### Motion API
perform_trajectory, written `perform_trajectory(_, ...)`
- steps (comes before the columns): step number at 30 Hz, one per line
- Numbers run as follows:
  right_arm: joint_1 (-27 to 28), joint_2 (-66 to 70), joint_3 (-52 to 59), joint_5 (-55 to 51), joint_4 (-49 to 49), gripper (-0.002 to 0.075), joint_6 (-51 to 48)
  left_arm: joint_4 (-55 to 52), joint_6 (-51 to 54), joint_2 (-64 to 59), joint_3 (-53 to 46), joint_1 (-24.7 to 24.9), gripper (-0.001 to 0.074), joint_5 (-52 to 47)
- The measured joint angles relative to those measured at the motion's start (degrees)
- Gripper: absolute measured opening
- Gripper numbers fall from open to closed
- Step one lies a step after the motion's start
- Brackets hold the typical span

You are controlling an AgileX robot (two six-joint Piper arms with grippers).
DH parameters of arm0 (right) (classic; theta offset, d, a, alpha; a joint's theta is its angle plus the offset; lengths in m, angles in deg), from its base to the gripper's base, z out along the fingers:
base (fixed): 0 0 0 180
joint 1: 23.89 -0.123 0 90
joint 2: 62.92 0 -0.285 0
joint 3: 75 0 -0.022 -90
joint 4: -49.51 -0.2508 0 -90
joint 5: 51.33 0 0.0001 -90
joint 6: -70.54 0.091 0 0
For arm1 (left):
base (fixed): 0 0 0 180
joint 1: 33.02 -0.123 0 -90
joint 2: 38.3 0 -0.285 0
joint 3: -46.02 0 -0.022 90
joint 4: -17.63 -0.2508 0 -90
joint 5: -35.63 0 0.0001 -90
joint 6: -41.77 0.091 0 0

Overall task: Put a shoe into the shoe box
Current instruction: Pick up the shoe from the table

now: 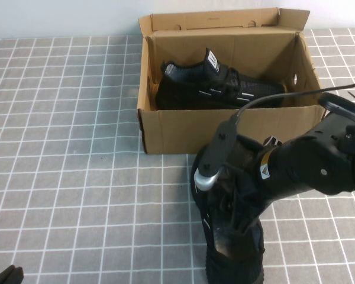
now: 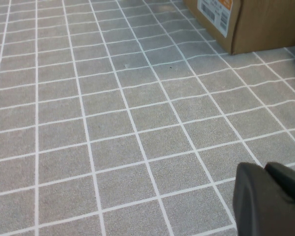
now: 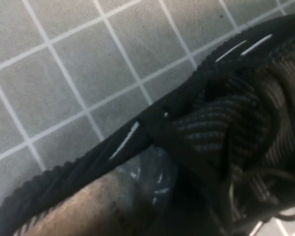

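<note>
The brown shoe box stands open at the back middle, lid flap up. One black sneaker stands inside it on its sole, white tongue label showing. A second, look-alike black sneaker lies on the mat in front of the box. My right gripper is down on this sneaker, at its laces and opening. The right wrist view is filled by the sneaker's knit, laces and white side dashes. My left gripper is parked at the near left corner, shut and empty.
A grey mat with a white grid covers the table. The box's corner with a white and orange label shows in the left wrist view. The right arm's black cable crosses over the box's front wall.
</note>
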Motion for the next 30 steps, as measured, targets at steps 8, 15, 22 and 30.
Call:
perform_trajectory(8,-0.2,1.6,0.0,1.1,0.4,0.0373,0.1,0.0,0.0,0.0,0.0,0.0,-0.0001,0.0)
perform_trajectory(15,-0.2,1.6,0.0,1.2,0.2,0.0092,0.3,0.0,0.0,0.0,0.0,0.0,-0.0001,0.0)
perform_trajectory(22,-0.2,0.2,-0.1,-0.2,-1.2,0.0000,4.3,0.0,0.0,0.0,0.0,0.0,-0.0001,0.0)
perform_trajectory(30,-0.2,-9.3,-4.4,-10.4,-3.5,-0.0003,4.6,0.0,0.0,0.0,0.0,0.0,-0.0001,0.0)
